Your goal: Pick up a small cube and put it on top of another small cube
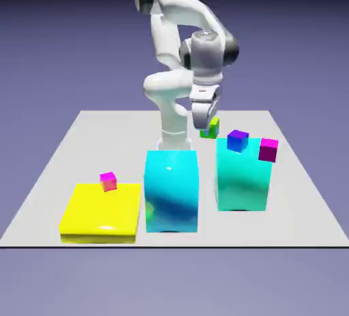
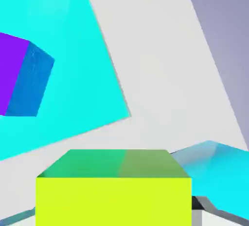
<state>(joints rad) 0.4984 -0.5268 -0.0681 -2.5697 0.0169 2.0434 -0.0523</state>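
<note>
Holding the lime-green cube [image 2: 114, 201], my gripper [image 2: 115, 216] is closed on it, with the fingers only as far apart as its width. In the hand view this cube is large and has straight, clean edges. One face is bright yellow-green and flat in colour. The face next to it is darker, partly emerald and partly olive, with a soft border between these two shades. In the exterior view the same cube is small, green with a bluish patch, and it is behind the turquoise block [image 1: 243, 180], a little to the exterior view's left. Whether it touches the table [image 1: 102, 144], I cannot tell.

The blue cube [image 1: 237, 141] appears at the top of the turquoise block, and the magenta cube [image 1: 268, 150] appears at its upper corner, on the exterior view's right. To the exterior view's left of the turquoise block, the tall blue block [image 1: 172, 195] stands apart from it. Farther to that same side is the low yellow block [image 1: 102, 211], with the small pink cube [image 1: 108, 182] at its back edge.
</note>
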